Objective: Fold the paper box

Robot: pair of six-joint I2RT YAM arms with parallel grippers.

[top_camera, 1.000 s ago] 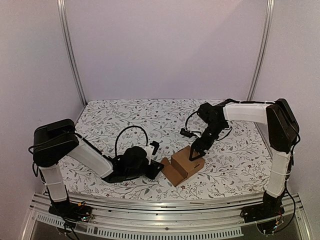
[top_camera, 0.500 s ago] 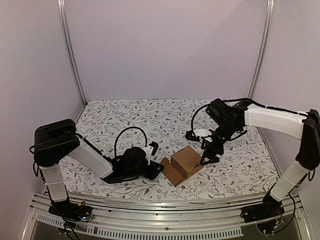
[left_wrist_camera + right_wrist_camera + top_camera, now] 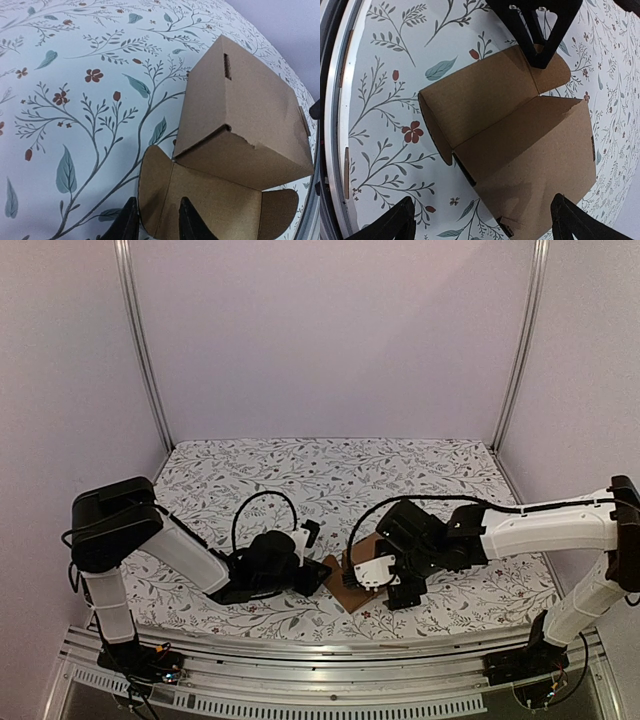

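At the near middle of the counter (image 3: 250, 470), between the two arms: paper box (image 3: 240, 115), body already squared up, lid (image 3: 210, 200) open and spread on the counter toward the left arm. Slot (image 3: 227, 66) cut in the upper panel. Rounded ear (image 3: 155, 175) at each end of the lid.

Left jaws: part-way apart, set astride the ear on that arm's side. Pinched or merely straddled: cannot tell. Right jaws: wide apart, holding nothing, poised above the box body.

Handling, as judged:
- Treat as very light. Expect sliding on the counter under any sideways push, so brace one part while moving another.
- Thin card: stiff across a panel, weak along creases, easily dented at corners and torn at the slot.
- Matte surface: fair friction in a pinch.
- Take hold at a free edge of the lid or at an ear, close to a crease, with a shallow bite.
- Avoid squeezing the hollow body across its faces; likely to collapse.
- Fold along existing creases only.
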